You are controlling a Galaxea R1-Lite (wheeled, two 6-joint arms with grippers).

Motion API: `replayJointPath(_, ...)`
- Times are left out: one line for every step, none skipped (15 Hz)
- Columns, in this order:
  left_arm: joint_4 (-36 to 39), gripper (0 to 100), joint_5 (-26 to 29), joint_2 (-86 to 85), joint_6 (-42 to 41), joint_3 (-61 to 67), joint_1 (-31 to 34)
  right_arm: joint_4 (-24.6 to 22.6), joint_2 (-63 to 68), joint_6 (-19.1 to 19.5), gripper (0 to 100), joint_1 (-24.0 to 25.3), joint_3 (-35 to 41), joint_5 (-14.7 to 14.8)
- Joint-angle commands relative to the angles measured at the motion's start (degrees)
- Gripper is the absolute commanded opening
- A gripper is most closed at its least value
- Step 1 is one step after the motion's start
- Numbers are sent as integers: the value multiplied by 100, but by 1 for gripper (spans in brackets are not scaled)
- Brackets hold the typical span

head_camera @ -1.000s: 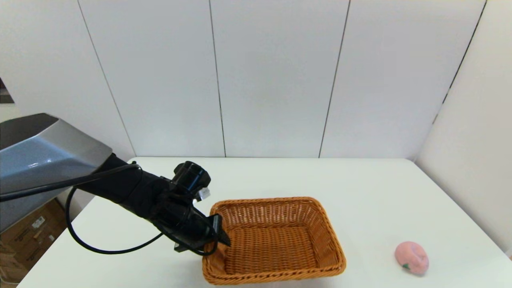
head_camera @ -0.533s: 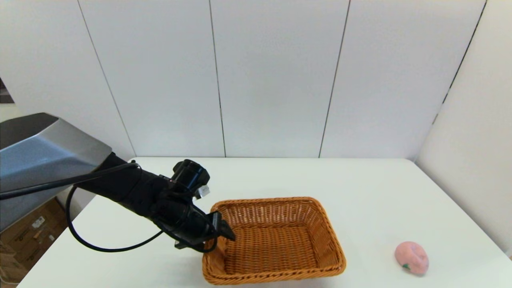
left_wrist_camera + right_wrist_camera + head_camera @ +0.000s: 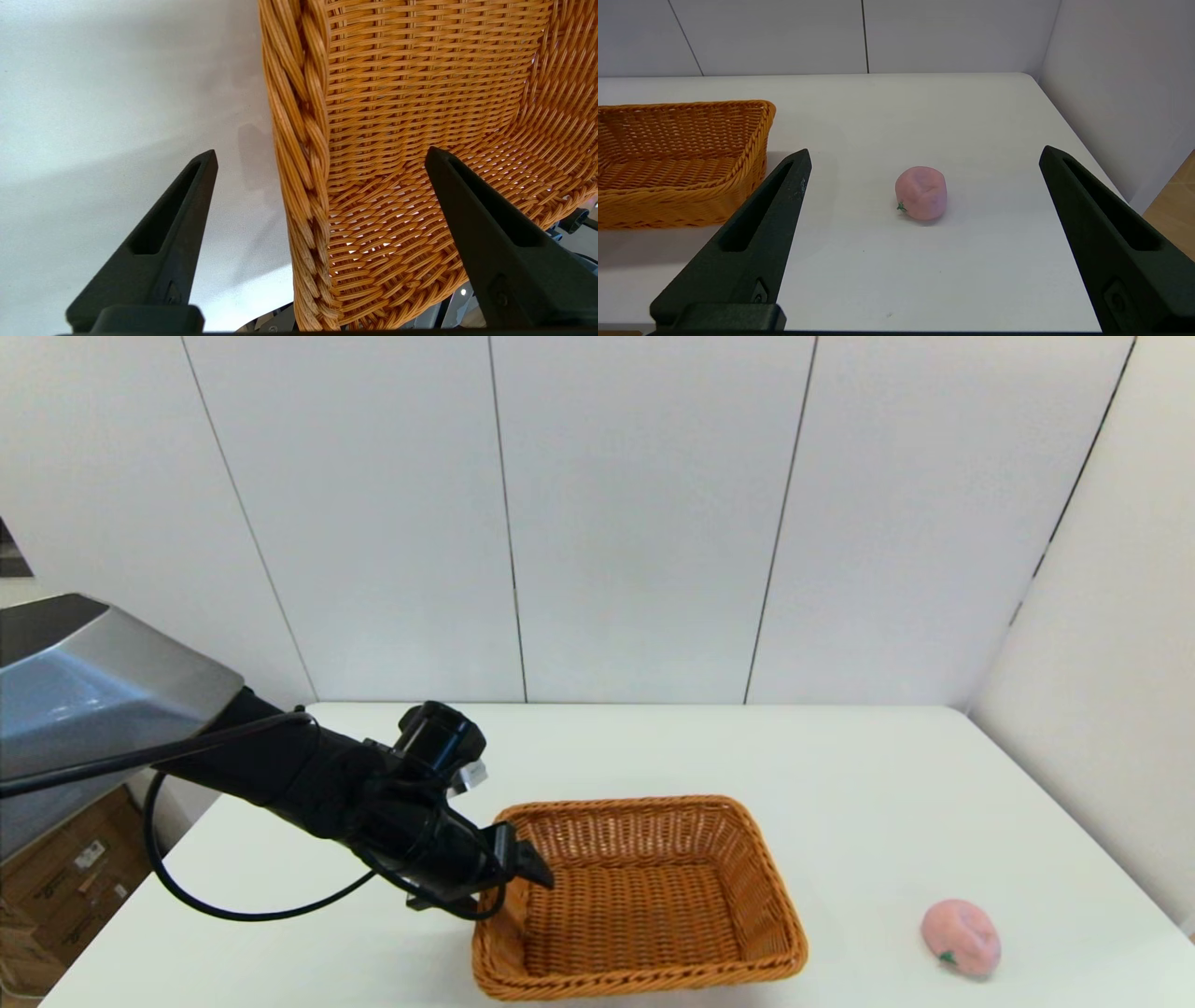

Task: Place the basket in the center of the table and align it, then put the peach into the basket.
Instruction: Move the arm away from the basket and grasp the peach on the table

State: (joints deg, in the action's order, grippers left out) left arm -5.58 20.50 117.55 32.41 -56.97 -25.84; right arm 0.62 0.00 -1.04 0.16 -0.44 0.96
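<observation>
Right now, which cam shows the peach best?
Right wrist view: the peach sits centred between the open right gripper fingers, crease and stem spot visible, on the table. Head view shows it small near the right edge. Left wrist view shows only the basket, no peach.

Orange weave, pink fruit, white desk

The basket (image 3: pixel 644 896) is orange-brown wicker, tightly woven with a braided rim; the peach (image 3: pixel 961 937) is soft pink with a green-red stem spot; the desk (image 3: pixel 887 784) is plain white; the left gripper (image 3: pixel 322 158) is matte black.
</observation>
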Motion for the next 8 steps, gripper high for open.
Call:
replayJointPath(22, 100, -47, -207, 19, 1, 18, -1, 0, -2, 100, 2, 0, 0)
replayJointPath(93, 100, -99, -409, 19, -16, 115, -1, 0, -2, 100, 2, 0, 0)
replayJointPath(119, 100, -99, -708, 2, -34, 211, -1, 0, -2, 100, 2, 0, 0)
replayJointPath(119, 100, -99, -1059, -16, -60, 326, 8, 0, -2, 100, 2, 0, 0)
replayJointPath(119, 100, -99, -1490, -69, -60, 396, -1, 0, -2, 100, 2, 0, 0)
replayJointPath(110, 100, -108, -1938, -236, -34, 466, 8, 0, -2, 100, 2, 0, 0)
replayJointPath(84, 100, -187, -2580, -429, -7, 475, 8, 0, -2, 100, 2, 0, 0)
replayJointPath(84, 100, -266, -3028, -438, -7, 466, 8, 0, -2, 100, 2, 0, 0)
